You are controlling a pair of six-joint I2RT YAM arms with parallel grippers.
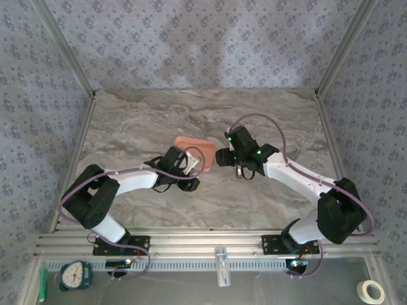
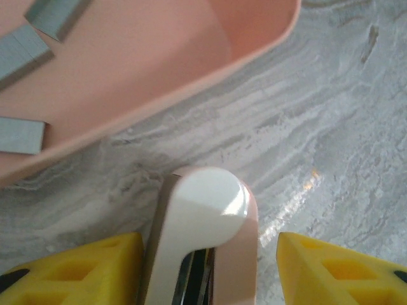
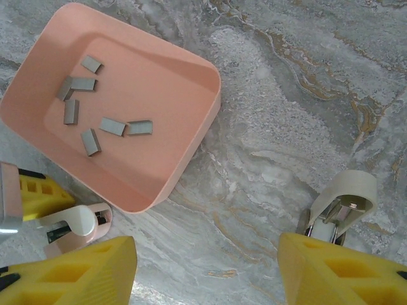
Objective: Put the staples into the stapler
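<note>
Reaching low beside the tray (image 2: 159, 44), left end effector (image 2: 206, 244) straddles the stapler (image 2: 206, 206) unclenched, while right end effector (image 3: 205, 254) hovers released.

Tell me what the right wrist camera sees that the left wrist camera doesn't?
Right wrist view: the whole pink tray with seven staples inside, the right tool open above the table, and a pale piece with metal in it by one finger.
Left wrist view: the left tool close up, a finger on each side of the stapler, with a gap on one side.
Both: the tray, some staples, the stapler and the marble table.
</note>
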